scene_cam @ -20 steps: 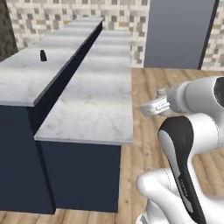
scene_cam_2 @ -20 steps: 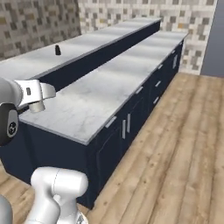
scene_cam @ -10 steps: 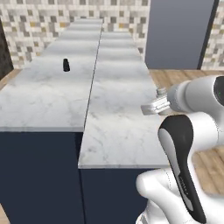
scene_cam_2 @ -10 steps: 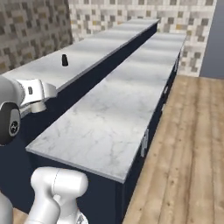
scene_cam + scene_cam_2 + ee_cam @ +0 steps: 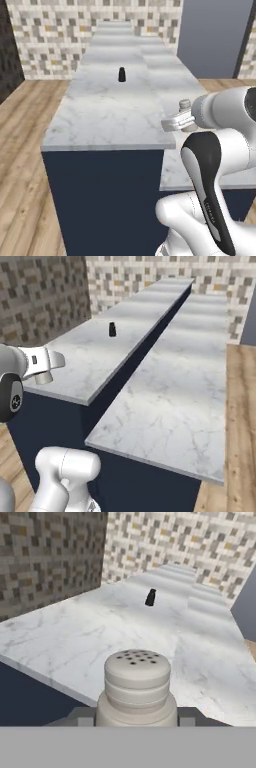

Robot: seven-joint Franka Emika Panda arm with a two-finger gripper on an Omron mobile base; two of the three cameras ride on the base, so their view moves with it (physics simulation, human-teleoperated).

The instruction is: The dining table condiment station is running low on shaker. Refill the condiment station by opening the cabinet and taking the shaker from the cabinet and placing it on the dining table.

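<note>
One shaker [image 5: 137, 684] sits clenched in the gripper [image 5: 181, 119], held upright at the near edge of the table [image 5: 110, 112]. One small dark bottle [image 5: 121, 74] stands farther along it.

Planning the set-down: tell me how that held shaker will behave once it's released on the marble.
The shaker looks rigid and squat, so it should probably stand steady if released upright. Its round body would likely roll if tipped. The dining table top looks smooth, so it may slide when nudged. The gripper holds it upright.
</note>
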